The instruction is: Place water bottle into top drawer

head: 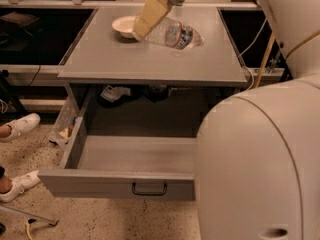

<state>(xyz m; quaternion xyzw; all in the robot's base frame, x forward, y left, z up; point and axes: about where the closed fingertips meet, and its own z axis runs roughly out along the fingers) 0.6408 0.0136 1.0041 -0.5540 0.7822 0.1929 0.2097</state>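
The water bottle (175, 34), clear with a red, white and dark label, is held on its side by my gripper above the back middle of the grey cabinet top (150, 59). My gripper (145, 28) comes down from the top edge, and its yellowish tip overlaps the bottle's left end, next to the white bowl. The top drawer (110, 181) is pulled open below the cabinet top. Its inside is empty and its black handle (149, 189) faces the front.
A white bowl (125, 25) stands on the cabinet top, left of the bottle. My own large beige arm (260, 159) fills the right side and hides the drawer's right end. A person's white shoes (19, 126) are on the floor at left. Cables (265, 59) hang at right.
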